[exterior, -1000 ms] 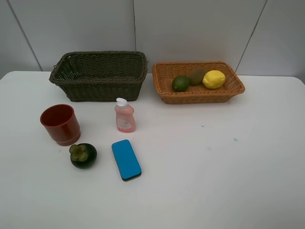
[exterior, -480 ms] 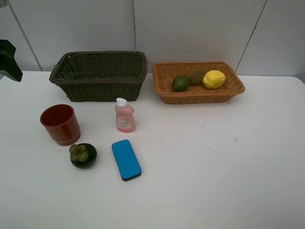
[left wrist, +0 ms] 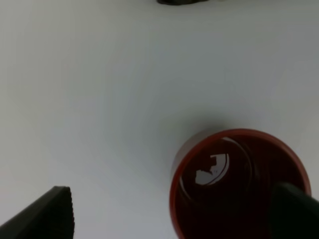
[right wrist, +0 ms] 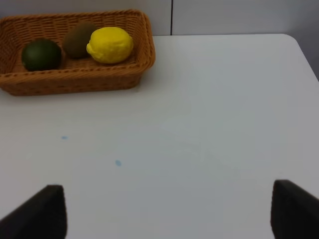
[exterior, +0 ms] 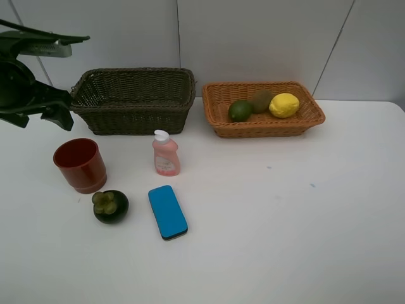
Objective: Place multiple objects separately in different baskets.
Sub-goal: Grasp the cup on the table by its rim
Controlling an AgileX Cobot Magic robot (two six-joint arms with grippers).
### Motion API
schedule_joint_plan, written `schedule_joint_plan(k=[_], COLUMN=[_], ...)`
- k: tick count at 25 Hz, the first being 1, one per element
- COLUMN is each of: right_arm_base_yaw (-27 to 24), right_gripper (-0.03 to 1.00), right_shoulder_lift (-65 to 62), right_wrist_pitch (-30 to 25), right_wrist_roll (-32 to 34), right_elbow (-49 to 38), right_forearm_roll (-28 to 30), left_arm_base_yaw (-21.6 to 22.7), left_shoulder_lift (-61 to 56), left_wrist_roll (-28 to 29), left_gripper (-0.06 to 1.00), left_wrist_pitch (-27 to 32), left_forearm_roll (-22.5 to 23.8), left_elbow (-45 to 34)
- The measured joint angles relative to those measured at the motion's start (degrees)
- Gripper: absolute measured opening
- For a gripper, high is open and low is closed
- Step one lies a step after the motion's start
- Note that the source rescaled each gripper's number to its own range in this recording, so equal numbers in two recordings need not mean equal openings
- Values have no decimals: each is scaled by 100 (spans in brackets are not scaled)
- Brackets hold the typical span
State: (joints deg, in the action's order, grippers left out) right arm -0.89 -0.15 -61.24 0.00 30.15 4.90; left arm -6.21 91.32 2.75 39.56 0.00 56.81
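Note:
A red cup [exterior: 80, 164] stands at the table's left, and the left wrist view looks down into this cup [left wrist: 239, 184]. My left gripper [exterior: 38, 117] hovers open above and behind it, holding nothing. A pink bottle [exterior: 166, 154], a blue block [exterior: 168, 211] and a dark mangosteen [exterior: 111, 206] rest on the table nearby. The dark basket [exterior: 133, 101] at the back shows nothing inside. In the orange basket [exterior: 266, 130] lie a lime [exterior: 240, 111], a kiwi [exterior: 259, 100] and a lemon [exterior: 284, 105]. My right gripper [right wrist: 167, 214] is open over bare table, out of the high view.
The white table [exterior: 285, 221] stretches to the right and front. A grey panelled wall stands right behind both baskets. The right wrist view shows the orange basket [right wrist: 75, 82] far ahead and the table's right edge.
My left arm has come into the high view from the left edge and now reaches in above the red cup. Nothing on the table has moved.

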Motion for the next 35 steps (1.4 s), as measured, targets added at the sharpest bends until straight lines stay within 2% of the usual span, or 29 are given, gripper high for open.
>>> schedule_joint_plan(k=[10,26,28,30,32,35], right_arm_base_yaw=[0,0,0,0,0,0], right_gripper=[87,87,87,87,87,87], right_shoulder_lift=[0,0,0,0,0,0], right_wrist_pitch=[0,0,0,0,0,0], right_wrist_roll=[0,0,0,0,0,0], right_elbow=[0,0,0,0,0,0], right_forearm_roll=[0,0,0,0,0,0], left_arm_base_yaw=[-128,-128,-128,-128,-128,-128], left_shoulder_lift=[991,1599,1599,1599,1599,1599], left_wrist_roll=[88,242,262,263,267,320], left_gripper=[100,98,94,85,75,52], left_wrist_pitch=[-99,-127,-132,-139,-159,-179], left_forearm_roll=[0,0,0,0,0,0], left_elbow=[7,7,7,7,7,7])
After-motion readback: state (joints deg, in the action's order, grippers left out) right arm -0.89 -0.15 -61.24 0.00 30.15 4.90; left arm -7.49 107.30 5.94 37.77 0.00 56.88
